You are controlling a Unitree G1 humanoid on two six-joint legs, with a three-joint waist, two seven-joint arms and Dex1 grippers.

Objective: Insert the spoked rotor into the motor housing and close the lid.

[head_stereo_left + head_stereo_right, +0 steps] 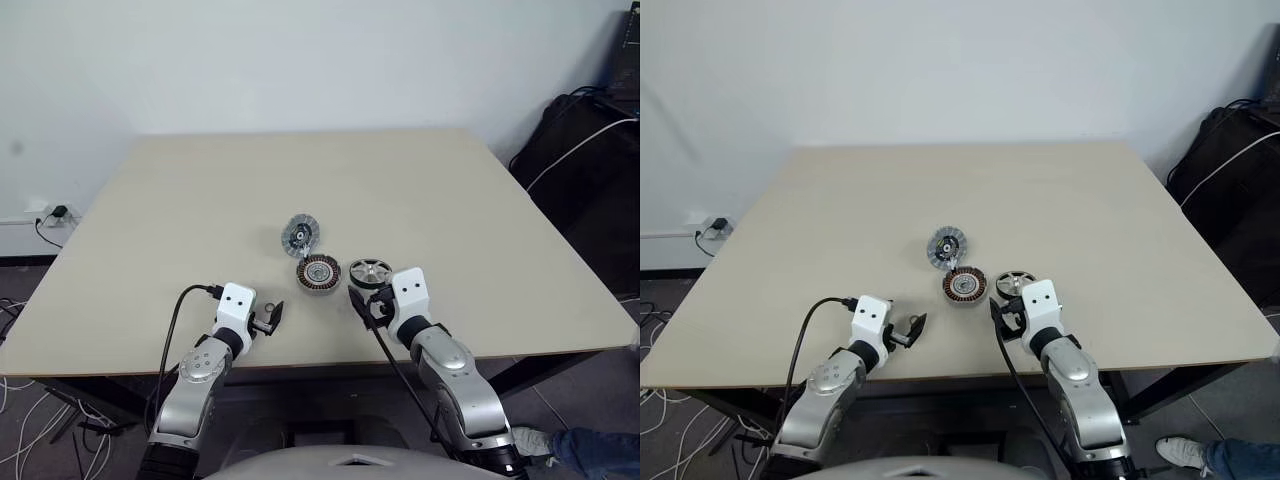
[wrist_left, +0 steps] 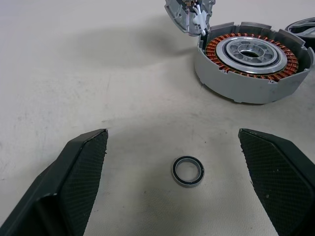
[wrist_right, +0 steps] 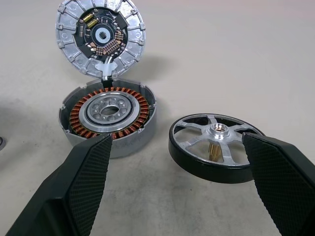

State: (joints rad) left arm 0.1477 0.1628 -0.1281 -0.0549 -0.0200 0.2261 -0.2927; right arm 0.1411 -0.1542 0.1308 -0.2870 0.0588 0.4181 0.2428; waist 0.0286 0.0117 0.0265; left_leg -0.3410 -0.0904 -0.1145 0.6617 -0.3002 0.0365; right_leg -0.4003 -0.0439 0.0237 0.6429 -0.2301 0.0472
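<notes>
Landmark: the motor housing [image 3: 109, 115] is sitting on the beige table [image 1: 200, 200], toward its near edge, and everything below is being placed against it.
Motor housing: it is lying flat with its open side facing up, showing a ring of copper-brown coils around a pale silvery centre inside a grey wall.
Lid [image 3: 101, 37]: it is standing tilted up at the housing's far rim, showing ribbed segments around a dark circuit face; a small white piece is joining it to the housing, and how it is fixed is too small to make out.
Spoked rotor [image 3: 216, 146]: it is lying flat just beside the housing on the robot's right, apart from it, with silver spokes, a dark rim and a silver hub; its near edge is being partly covered by a finger in the right wrist view.
Small ring [image 2: 188, 171]: a dark-rimmed ring is lying on the table nearer the robot than the housing, to the left.
Left gripper [image 2: 182, 189]: its two black fingers are standing wide apart and holding nothing, with the small ring lying on the table between them and touched by neither.
Right gripper [image 3: 189, 189]: its fingers are spread wide and empty, hanging over the table near the housing and the rotor, one finger in front of each; the tips are not touching the table.
Cut off: in the left wrist view the lid and the rotor are being cropped by the frame edge.
</notes>
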